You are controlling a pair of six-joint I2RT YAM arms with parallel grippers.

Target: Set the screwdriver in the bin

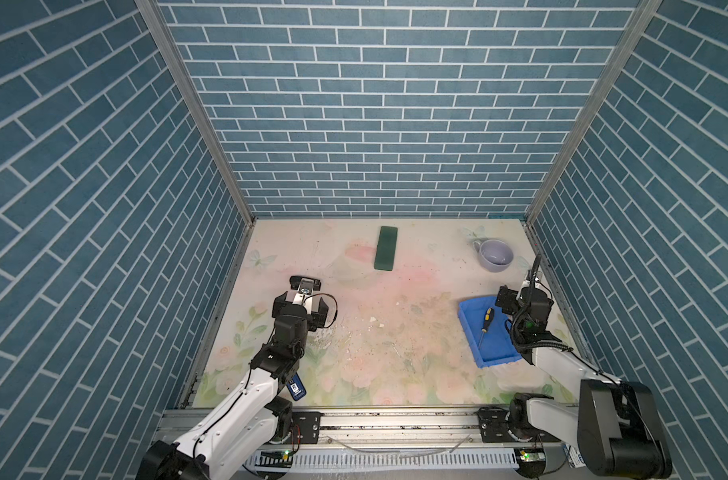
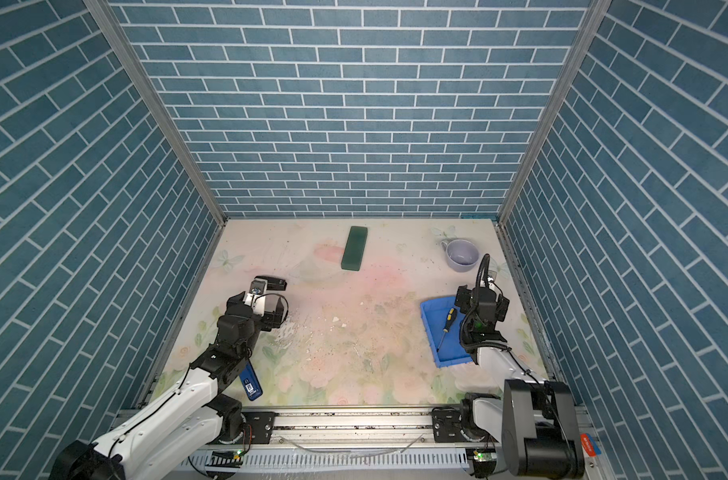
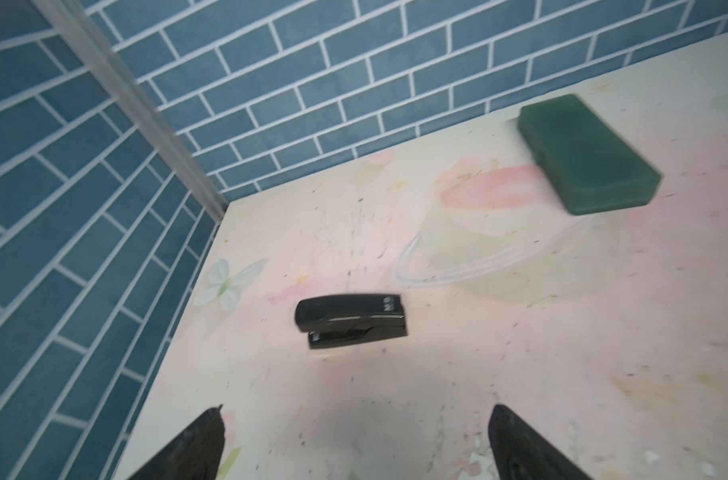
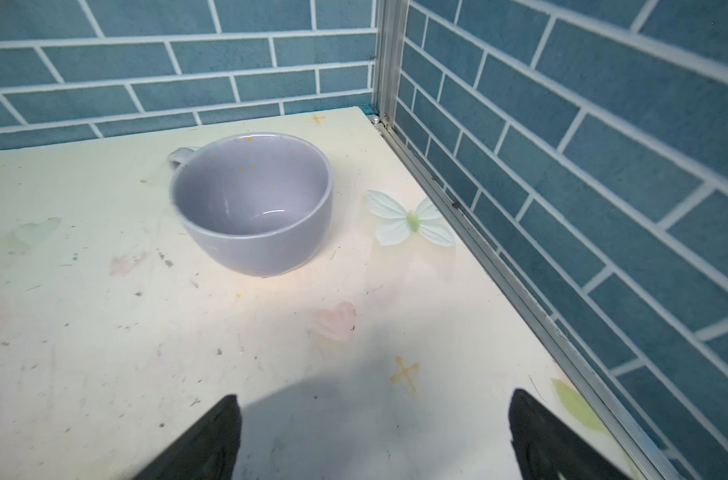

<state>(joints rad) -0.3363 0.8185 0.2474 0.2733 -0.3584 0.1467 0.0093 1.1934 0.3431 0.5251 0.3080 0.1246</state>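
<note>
**A:** Where is the small screwdriver [image 1: 485,323] with the black-and-yellow handle and thin metal shaft?

**B:** It lies flat on the floor of the shallow, bright blue plastic bin [image 1: 496,341], and neither pincer is touching it.

**A:** Which way does it point?

**B:** Its long axis runs roughly along the bin's long walls, with the handle toward the back wall and the tip toward the robot's rail.

**A:** And the pincers?

**B:** The right pincer [image 4: 374,398] hangs by the bin's far right corner, just beyond the handle end. Its jaws are wide and empty. Its wrist camera faces the lavender ceramic mug [image 4: 254,208], so the screwdriver lies behind it, toward the robot and the middle. The left pincer [image 3: 356,409] is also wide and empty. It is well apart across the floral counter [image 1: 395,353], facing the black stapler [image 3: 349,320], with the dark green rectangular block [image 1: 386,248] beyond.

**A:** What's left to do?

**B:** I'd judge there is nothing left to carry. The right arm is the nearer one, and it only has to pull clear without catching the bin's wall.
</note>
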